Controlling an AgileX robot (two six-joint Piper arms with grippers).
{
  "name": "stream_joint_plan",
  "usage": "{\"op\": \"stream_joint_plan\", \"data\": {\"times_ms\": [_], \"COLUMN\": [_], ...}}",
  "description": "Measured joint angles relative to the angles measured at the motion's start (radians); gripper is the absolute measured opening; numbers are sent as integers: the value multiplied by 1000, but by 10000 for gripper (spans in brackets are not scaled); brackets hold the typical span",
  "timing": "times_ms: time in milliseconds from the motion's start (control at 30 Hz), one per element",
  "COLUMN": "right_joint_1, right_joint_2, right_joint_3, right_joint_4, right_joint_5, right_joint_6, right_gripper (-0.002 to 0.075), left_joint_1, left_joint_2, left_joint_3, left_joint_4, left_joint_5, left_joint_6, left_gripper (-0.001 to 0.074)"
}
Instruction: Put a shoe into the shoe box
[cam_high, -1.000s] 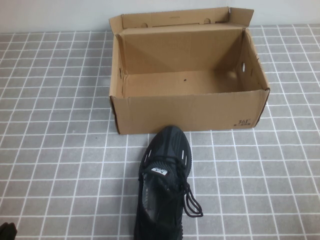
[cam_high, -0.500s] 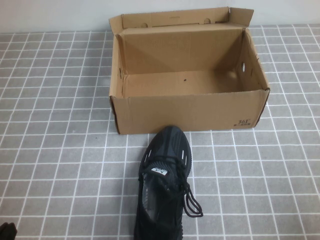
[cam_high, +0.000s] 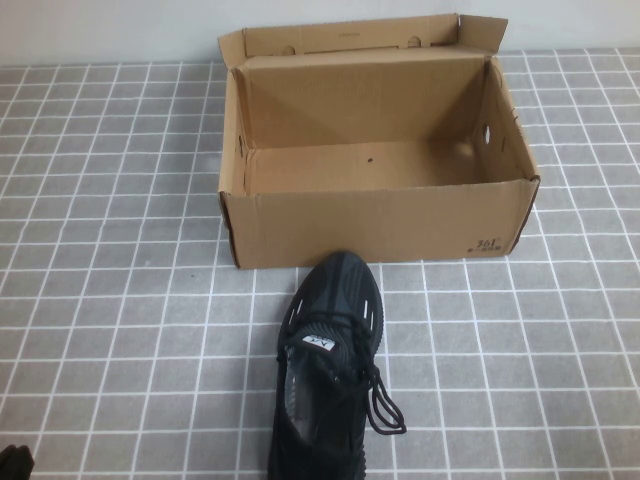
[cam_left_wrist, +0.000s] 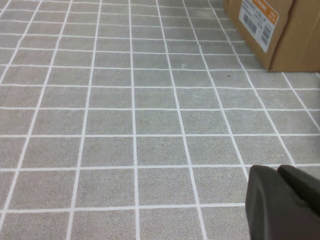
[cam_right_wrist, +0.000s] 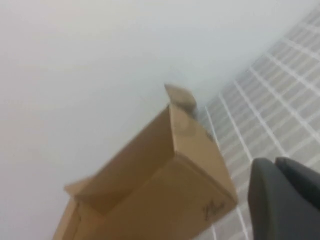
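Left gripper (cam_left_wrist: 286, 200) sits low over the grey tiled table (cam_high: 110, 260), fingers pressed together with nothing between them, well off to the left of the action, with just a corner of the shoe box (cam_left_wrist: 280, 30) and its white barcode label (cam_left_wrist: 258, 21) showing beyond it. Over on the other side, the right gripper (cam_right_wrist: 285, 200) is also closed up and empty, raised and looking across at the box's open top. From the high view, the shoe (cam_high: 330, 370) lies on the table on the robot's side of the box, toe pointing at the front wall and just about touching it, laces spilling to the right. The shoe box (cam_high: 380, 225) stands open, flaps upright, its inside bare.
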Motion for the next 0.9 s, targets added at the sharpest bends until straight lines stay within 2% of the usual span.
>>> {"op": "stream_joint_plan", "data": {"times_ms": [100,200,433,500,800,900], "right_joint_1": [0,0,0,0,4,59], "right_joint_2": [0,64,431,544,903,1016], "right_joint_3": [-29,-139,-507,-582,-796,-859], "right_joint_4": [1,-30,-185,-215,-245,-255], "right_joint_5": [120,281,781,872,960,962], "right_joint_6": [0,-16,-122,-161,-284,-301], "right_gripper": [-16,-16,-16,-16,-16,-16], "left_joint_1": [0,0,0,0,0,0], "left_joint_2": [0,0,0,0,0,0], "left_joint_3": [0,0,0,0,0,0], "left_joint_4": [0,0,0,0,0,0], "left_joint_5": [0,0,0,0,0,0], "left_joint_6": [0,0,0,0,0,0], "left_gripper": [-1,-1,-1,-1,-1,-1]}}
